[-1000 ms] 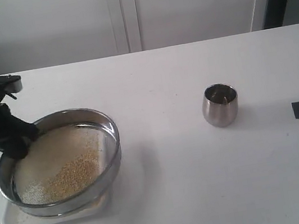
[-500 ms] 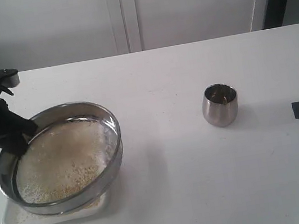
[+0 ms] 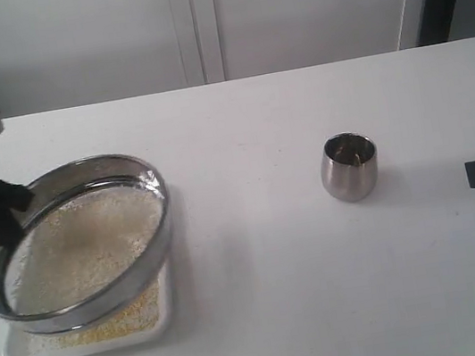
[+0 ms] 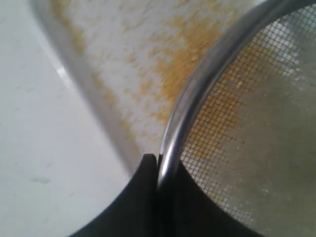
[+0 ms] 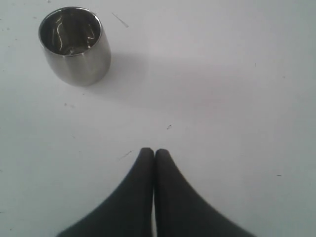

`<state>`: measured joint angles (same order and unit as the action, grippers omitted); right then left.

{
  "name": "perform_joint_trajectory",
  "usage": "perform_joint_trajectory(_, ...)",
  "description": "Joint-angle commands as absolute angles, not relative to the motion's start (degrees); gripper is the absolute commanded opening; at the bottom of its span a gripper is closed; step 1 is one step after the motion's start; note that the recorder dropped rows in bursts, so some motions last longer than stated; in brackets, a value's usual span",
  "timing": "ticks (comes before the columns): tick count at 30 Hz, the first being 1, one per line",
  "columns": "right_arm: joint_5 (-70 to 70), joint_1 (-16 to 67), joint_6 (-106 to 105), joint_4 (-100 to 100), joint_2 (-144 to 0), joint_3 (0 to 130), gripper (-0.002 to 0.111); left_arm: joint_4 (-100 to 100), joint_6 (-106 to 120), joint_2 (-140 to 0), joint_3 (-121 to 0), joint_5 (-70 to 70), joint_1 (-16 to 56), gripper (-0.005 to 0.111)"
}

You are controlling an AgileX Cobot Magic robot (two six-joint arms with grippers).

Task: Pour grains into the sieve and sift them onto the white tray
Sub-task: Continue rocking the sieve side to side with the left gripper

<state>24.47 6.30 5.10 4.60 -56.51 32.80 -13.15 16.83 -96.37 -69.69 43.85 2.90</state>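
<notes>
On the left of the desk (image 3: pixel 330 308): one sieve (image 3: pixel 164 230) hangs tilted directly over one white tray (image 3: pixel 17 355), overhanging the tray's left edge. I can't tell if its low rim touches the tray.

The tray's near edge runs left-right. Any sifting motion has to stay centred there, or the fall-through lands on the desk.

Left tool (image 4: pixel 157 160) is clamped on the sieve's steel rim at the far-left side, so it's the nearer arm by far. Right tool (image 5: pixel 154 152) is pinched closed on nothing, well apart at the right edge.

One steel cup (image 3: pixel 350 166) stands upright near the right tool.

Grains (image 3: pixel 76 244): pale layer on the mesh, yellow scatter already on the tray below.
</notes>
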Motion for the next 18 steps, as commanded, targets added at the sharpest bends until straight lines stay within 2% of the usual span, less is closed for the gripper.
perform_joint_trajectory(1, 23.9, 6.4, 5.4, 4.7, -56.2, 32.5, 0.000, -10.4, 13.5, -94.6, -69.7, 43.5, -6.6, 0.000)
perform_joint_trajectory(3, 23.9, 6.4, 5.4, 4.7, -56.2, 32.5, 0.000, -14.9, 14.7, -95.4, -69.7, 41.2, -1.0, 0.000)
perform_joint_trajectory(4, 24.0, 6.4, 5.4, 4.7, -56.2, 32.5, 0.000, -14.6, 16.5, -95.9, -69.7, 40.9, 4.8, 0.000)
perform_joint_trajectory(6, 24.0, 6.4, 5.4, 4.7, -56.2, 32.5, 0.000, -10.2, 17.6, -95.9, -69.7, 42.9, 8.1, 0.000)
perform_joint_trajectory(8, 24.0, 6.4, 5.4, 4.7, -56.2, 32.5, 0.000, -3.3, 10.6, -95.8, -69.7, 45.2, -0.3, 0.000)
perform_joint_trajectory(10, 24.0, 6.4, 5.4, 4.7, -56.2, 32.5, 0.000, -8.5, 10.3, -95.8, -69.7, 44.5, -4.9, 0.000)
perform_joint_trajectory(12, 23.9, 6.4, 5.4, 4.7, -56.2, 32.5, 0.000, -17.7, 17.1, -95.7, -68.9, 41.4, -1.0, 0.000)
perform_joint_trajectory(15, 23.9, 6.4, 5.4, 4.7, -56.2, 32.5, 0.000, -11.6, 18.5, -95.7, -67.8, 40.5, 8.1, 0.000)
perform_joint_trajectory(17, 23.9, 6.4, 5.4, 4.7, -56.2, 32.5, 0.000, -2.3, 11.4, -95.3, -67.4, 42.1, 5.6, 0.000)
perform_joint_trajectory(18, 24.1, 6.4, 5.4, 4.7, -56.2, 32.5, 0.000, -1.7, 10.4, -94.3, -67.0, 42.3, -0.2, 0.000)
